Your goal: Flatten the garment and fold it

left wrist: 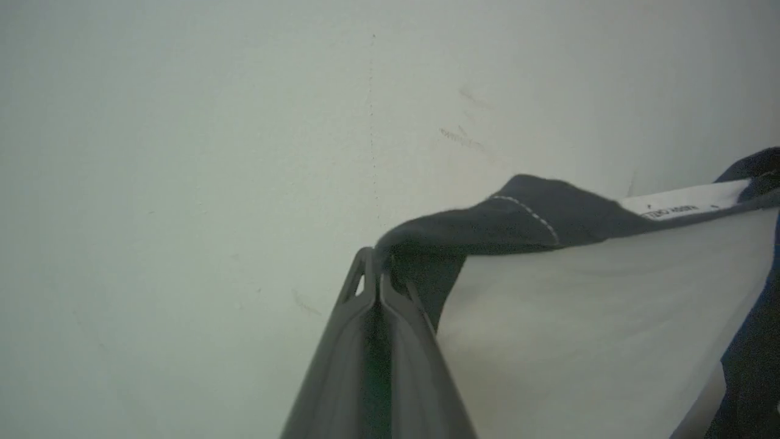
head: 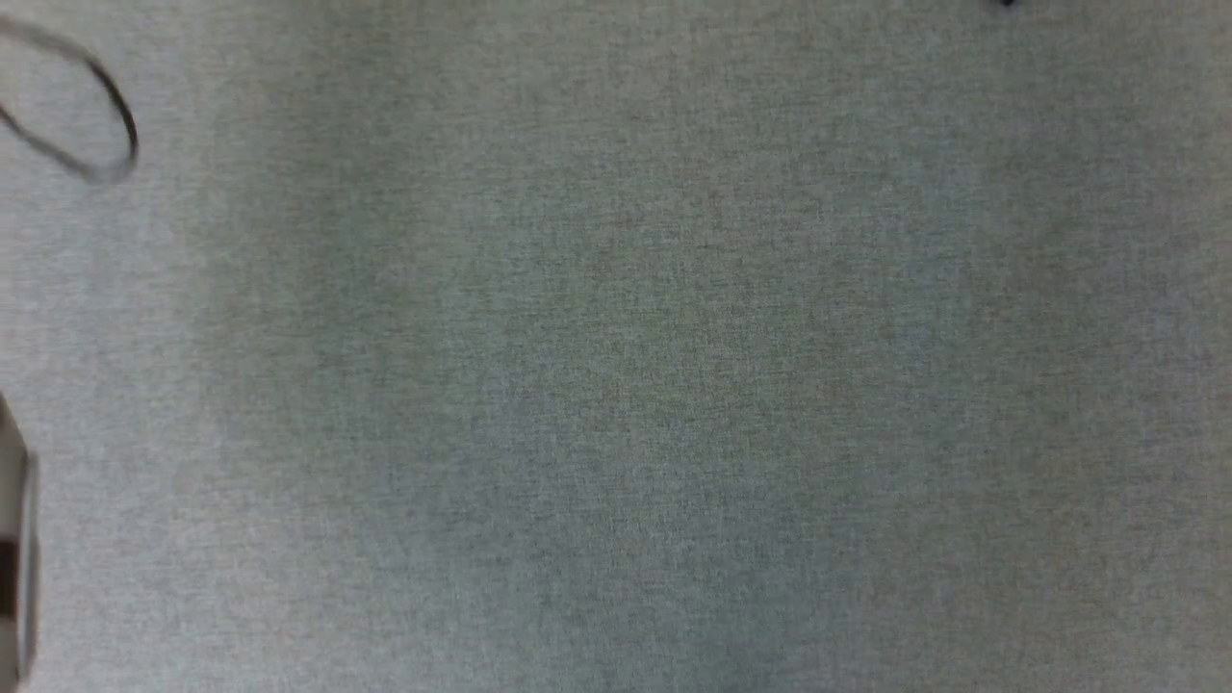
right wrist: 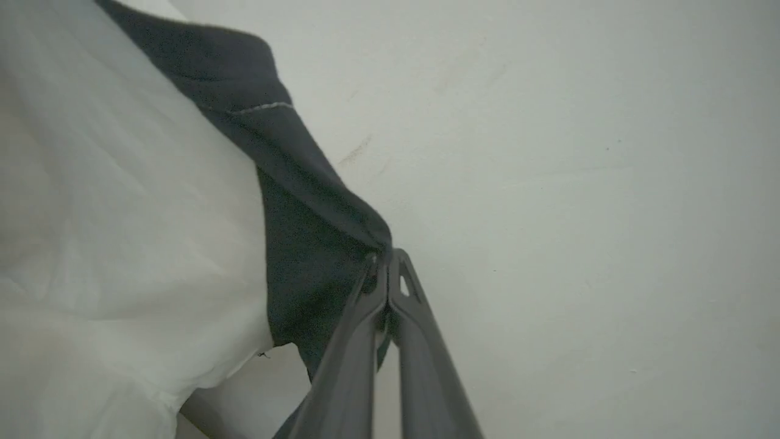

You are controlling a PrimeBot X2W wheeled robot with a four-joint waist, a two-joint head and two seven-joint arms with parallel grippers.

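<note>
In the left wrist view my left gripper is shut on a black fold of the garment. The garment's white body stretches away to the right, and a white neck label sits along the black trim. In the right wrist view my right gripper is shut on another black part of the garment, whose white body spreads to the left. The cloth runs taut from both sets of fingertips. The chest print is hidden.
Behind the cloth in both wrist views is a plain pale surface with faint scuffs. The head view looks onto a grey textured surface with a thin dark loop at the upper left and a blurred pale object at the left edge.
</note>
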